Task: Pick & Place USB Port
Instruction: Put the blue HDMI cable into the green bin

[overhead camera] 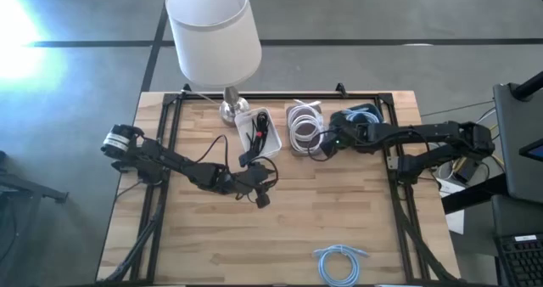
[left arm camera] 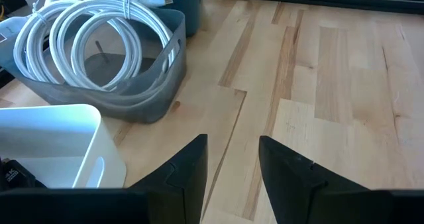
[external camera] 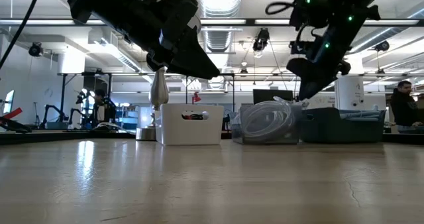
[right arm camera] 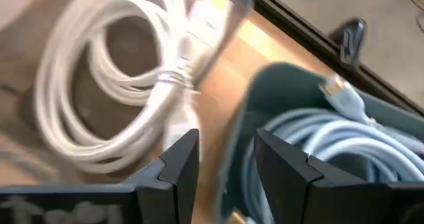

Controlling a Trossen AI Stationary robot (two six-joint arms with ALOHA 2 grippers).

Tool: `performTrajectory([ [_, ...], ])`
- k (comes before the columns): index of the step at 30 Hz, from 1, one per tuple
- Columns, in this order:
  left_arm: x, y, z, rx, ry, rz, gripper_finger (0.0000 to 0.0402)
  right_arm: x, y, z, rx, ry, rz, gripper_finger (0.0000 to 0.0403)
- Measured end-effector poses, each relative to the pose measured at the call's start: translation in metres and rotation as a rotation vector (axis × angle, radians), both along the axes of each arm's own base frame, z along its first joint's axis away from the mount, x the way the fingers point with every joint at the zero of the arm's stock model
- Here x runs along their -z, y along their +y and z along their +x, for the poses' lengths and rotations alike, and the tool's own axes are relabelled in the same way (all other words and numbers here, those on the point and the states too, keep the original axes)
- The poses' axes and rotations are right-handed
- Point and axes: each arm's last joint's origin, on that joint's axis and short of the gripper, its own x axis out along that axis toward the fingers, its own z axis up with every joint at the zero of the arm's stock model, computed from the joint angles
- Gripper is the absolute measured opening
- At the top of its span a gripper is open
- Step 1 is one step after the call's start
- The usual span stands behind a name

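I have both arms over the far half of the table (overhead camera: 280, 236), where three bins sit in a row by the far edge. My left gripper (overhead camera: 259, 185) hangs just near of the white bin (overhead camera: 257, 132), fingers (left arm camera: 189, 174) apart and holding nothing; from its wrist camera I see bare wood between them, with the white bin's corner (left arm camera: 59, 141) at one side. I judge it is parked here so it can drop into that bin, where small dark items (overhead camera: 259, 134) lie; they may be the USB parts the task means, though I cannot make them out well enough to say.

My right gripper (overhead camera: 327, 143) is over the boundary between the clear bin (overhead camera: 303, 126), which holds a coil of white cable (right arm camera: 99, 98), and the blue bin (overhead camera: 365, 117), which holds pale blue cable (right arm camera: 331, 144). Its fingers (right arm camera: 175, 161) stand parted too, gripping nothing. In the low view it hovers above the bin rims, not inside either.

A loose coil of blue cable (overhead camera: 341, 261) lies alone near the near edge, well apart from both arms. A lamp (overhead camera: 214, 32) stands at the far edge, just left of the white bin, so I would keep the left arm low and clear of its shade.
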Motion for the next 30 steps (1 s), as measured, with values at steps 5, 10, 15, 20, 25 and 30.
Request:
performTrajectory([
  [5, 0.000, 0.000, 0.000, 0.000, 0.000, 0.000, 0.0140, -0.007, 0.015, 0.008, -0.125, -0.019, 0.056, 0.0143],
  [10, 0.000, 0.000, 0.000, 0.001, 0.001, 0.002, 0.0140, -0.010, 0.033, 0.013, -0.238, -0.042, 0.130, 0.0150],
  [15, 0.000, 0.000, 0.000, 0.010, 0.007, 0.019, 0.0140, -0.013, 0.051, 0.017, -0.272, -0.082, 0.157, 0.0153],
  [20, 0.000, 0.000, 0.000, 0.021, 0.014, 0.042, 0.0140, -0.014, 0.075, 0.017, -0.300, -0.126, 0.201, 0.0151],
  [25, -0.005, 0.001, 0.003, 0.053, -0.020, 0.109, 0.0140, -0.014, 0.102, 0.013, -0.312, -0.177, 0.271, 0.0154],
  [30, -0.013, 0.001, 0.007, 0.082, -0.084, 0.178, 0.0140, -0.014, 0.129, 0.007, -0.321, -0.223, 0.343, 0.0155],
])
